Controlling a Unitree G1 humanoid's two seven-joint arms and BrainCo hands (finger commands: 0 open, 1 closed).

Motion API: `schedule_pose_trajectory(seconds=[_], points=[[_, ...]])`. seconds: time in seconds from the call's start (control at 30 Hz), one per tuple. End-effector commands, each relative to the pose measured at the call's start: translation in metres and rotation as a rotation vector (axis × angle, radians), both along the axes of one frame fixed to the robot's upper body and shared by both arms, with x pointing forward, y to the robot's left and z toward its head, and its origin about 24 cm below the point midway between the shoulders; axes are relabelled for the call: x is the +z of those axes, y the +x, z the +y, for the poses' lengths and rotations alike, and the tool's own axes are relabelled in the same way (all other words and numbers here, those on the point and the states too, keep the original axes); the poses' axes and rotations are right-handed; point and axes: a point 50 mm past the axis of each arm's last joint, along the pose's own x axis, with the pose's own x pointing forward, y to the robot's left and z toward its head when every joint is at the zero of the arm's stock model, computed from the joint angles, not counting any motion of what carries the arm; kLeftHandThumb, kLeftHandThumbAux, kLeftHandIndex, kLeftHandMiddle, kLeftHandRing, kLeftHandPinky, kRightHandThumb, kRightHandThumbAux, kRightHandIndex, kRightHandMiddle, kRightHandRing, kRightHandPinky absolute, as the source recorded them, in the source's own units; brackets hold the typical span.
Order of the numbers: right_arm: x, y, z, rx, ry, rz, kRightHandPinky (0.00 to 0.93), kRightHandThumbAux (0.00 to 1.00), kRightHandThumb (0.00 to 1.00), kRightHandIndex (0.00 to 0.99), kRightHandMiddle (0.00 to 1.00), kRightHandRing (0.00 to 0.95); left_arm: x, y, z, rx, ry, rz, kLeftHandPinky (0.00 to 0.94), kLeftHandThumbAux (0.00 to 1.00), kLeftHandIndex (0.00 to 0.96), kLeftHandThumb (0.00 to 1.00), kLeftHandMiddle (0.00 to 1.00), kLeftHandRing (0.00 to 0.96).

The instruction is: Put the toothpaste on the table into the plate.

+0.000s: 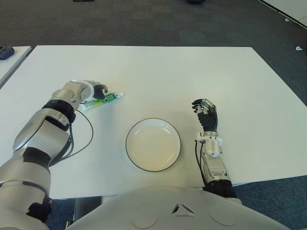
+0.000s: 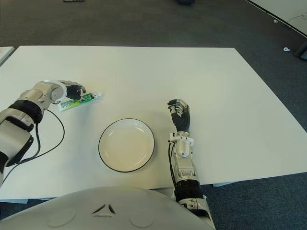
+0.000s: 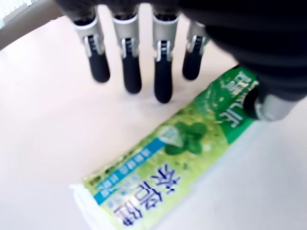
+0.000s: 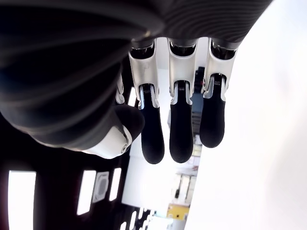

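We see the green and white toothpaste tube [image 1: 103, 101] lying flat on the white tabletop [image 1: 158, 72], well to the left of the round white plate with a thin dark rim [image 1: 153, 144], which sits near the table's front edge and holds nothing. Our left hand [image 1: 91, 91] is over the middle of the tube; in the left wrist view its four dark-tipped fingers [image 3: 128, 57] hang straight and a little apart along one side of the tube, with the thumb [image 3: 266, 98] over the other side, not closed on it. Our right hand [image 1: 206, 111] shows to the right of the plate, its fingers [image 4: 181, 129] side by side, loosely bent and holding nothing.
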Motion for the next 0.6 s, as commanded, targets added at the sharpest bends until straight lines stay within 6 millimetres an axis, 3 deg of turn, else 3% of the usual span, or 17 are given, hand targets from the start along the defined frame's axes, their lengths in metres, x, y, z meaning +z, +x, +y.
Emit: schedule_pose_trajectory(seconds=[0.03,0.6], points=[[-0.002,-0.002,0.0,0.001,0.005,0.011,0.494,0.73,0.708,0.423,0.478,0.48,-0.011,-0.005,0.004,0.025,0.062,0.051,0.006,0.293,0.002,0.355,0.002,0.002],[-0.003,-0.002,0.0,-0.007,-0.005,0.03,0.491,0.729,0.709,0.423,0.473,0.473,-0.022,-0.01,0.002,0.075,0.134,0.136,0.027,0.313,0.0,0.336,0.0,0.0]])
